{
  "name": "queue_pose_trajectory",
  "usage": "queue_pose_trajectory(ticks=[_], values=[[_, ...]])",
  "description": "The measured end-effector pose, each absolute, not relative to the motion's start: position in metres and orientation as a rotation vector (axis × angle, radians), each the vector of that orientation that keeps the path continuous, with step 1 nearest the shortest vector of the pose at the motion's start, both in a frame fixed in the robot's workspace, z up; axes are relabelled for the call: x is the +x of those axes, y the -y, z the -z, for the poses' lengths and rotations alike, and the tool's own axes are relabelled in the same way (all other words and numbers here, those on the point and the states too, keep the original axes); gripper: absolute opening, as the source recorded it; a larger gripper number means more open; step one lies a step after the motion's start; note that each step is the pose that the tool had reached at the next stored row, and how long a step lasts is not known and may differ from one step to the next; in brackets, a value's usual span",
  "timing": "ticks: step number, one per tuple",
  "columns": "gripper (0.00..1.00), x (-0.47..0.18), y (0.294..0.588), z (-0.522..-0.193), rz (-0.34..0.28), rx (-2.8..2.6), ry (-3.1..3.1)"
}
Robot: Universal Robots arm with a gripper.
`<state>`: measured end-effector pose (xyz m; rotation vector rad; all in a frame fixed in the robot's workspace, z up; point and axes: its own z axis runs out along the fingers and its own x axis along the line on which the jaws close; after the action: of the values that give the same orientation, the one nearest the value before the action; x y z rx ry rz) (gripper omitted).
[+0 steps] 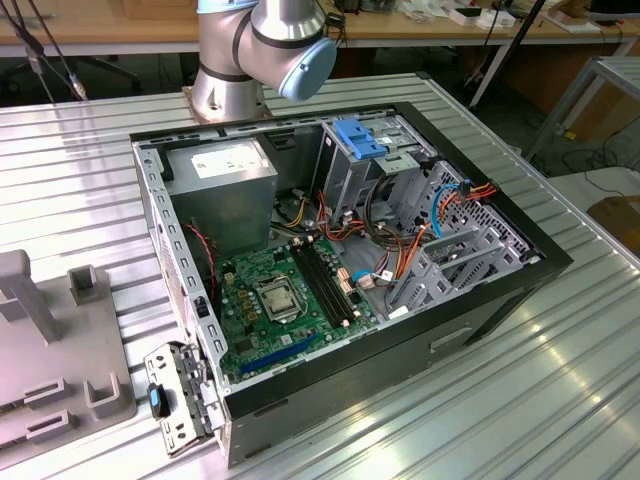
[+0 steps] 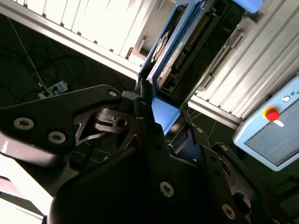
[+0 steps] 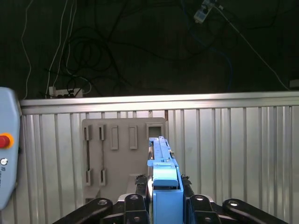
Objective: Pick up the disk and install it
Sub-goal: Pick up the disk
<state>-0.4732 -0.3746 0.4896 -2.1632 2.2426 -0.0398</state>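
Gripping the disk (image 3: 159,150) at its blue carrier end, the gripper (image 3: 163,185) is clenched on it, one black finger (image 3: 140,191) pressed against each side of the bright blue plastic. In the first wrist view the disk is seen edge-on, standing straight out from between the fingertips and away from the wrist. In the second wrist view the same gripper (image 2: 163,112) shows from the side. There the disk (image 2: 187,46) reaches out past the fingertips with its blue rail along one edge and its dark underside and connector strip showing. Beyond the disk's far end, ahead of the gripper, a grey fixture plate (image 3: 117,154) with upright tabs and slots lies on the ribbed metal table (image 3: 233,140). Off to one side of the gripper sits a light blue teach pendant (image 3: 7,140) with a red button, also seen in the second wrist view (image 2: 271,126). Farther out past the table edge is a dark floor with loose cables (image 3: 84,51). In the exterior view an open computer case (image 1: 545,255) lies on the table (image 1: 500,400) in front of the arm's base (image 1: 250,50). Inside are a green motherboard (image 1: 285,300), a grey power supply box (image 1: 220,185) and a fixed blue bracket (image 1: 358,137) on top of the drive cage. The grey fixture (image 1: 40,340) sits at the exterior view's left, apart from the case.
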Motion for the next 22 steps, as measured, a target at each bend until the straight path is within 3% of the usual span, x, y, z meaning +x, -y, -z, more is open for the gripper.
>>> queue_pose_trajectory(ticks=[22], values=[[0.37,-0.473,0.375,-0.514,0.04,-2.163,-2.243]])
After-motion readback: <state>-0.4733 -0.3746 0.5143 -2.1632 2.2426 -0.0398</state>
